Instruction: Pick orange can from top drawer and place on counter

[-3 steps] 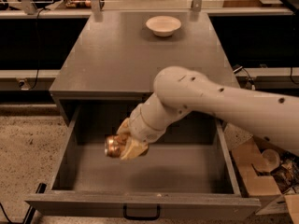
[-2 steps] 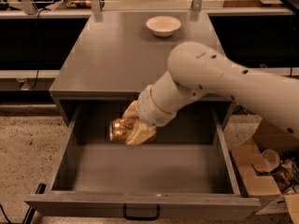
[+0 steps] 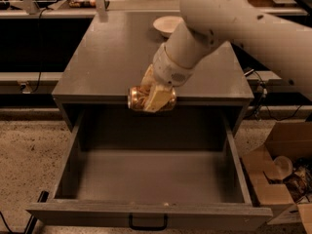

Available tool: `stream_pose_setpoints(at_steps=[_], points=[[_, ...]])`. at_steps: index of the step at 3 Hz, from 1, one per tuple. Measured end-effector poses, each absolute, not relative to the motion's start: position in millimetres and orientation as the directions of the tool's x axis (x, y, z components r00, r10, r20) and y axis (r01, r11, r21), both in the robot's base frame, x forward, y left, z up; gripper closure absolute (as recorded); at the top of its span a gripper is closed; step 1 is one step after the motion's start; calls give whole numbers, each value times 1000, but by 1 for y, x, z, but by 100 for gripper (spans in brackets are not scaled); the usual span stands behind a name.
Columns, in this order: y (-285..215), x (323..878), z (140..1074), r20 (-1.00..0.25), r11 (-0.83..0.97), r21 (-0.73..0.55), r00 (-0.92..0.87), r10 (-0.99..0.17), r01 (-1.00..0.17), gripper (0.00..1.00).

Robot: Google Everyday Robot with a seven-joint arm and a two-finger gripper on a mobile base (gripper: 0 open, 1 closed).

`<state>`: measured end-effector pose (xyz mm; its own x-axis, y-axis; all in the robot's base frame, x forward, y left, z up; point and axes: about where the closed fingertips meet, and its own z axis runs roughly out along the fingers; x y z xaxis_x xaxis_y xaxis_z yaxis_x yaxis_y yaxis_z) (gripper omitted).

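My gripper (image 3: 152,96) is shut on the orange can (image 3: 138,98), which lies on its side in the cream fingers (image 3: 157,97). The can hangs in the air at the front edge of the counter (image 3: 112,57), above the back of the open top drawer (image 3: 156,177). The drawer has a plain grey inside with nothing in it and a small black handle (image 3: 147,223) on its front panel. My white arm reaches in from the upper right.
A white bowl (image 3: 165,24) stands at the back of the counter, partly behind my arm. An open cardboard box (image 3: 280,172) with clutter sits on the floor at the right. Shelves and cables run along the back.
My gripper has lifted the can up out of the drawer and carried it back, from inside the drawer to the level of the counter's front edge.
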<state>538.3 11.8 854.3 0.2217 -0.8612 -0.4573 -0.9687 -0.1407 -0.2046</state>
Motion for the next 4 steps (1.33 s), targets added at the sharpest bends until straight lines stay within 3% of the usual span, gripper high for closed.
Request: stream_pose_setpoints(at_steps=[1,2,4], points=[[9,586,867,-385,-142,-185,205,-900,-972,98],[17,624,874,-332,-128,-186,185,-925,-974,81],[36,657,849,-286,-80,-161,124,-950,-984,35]])
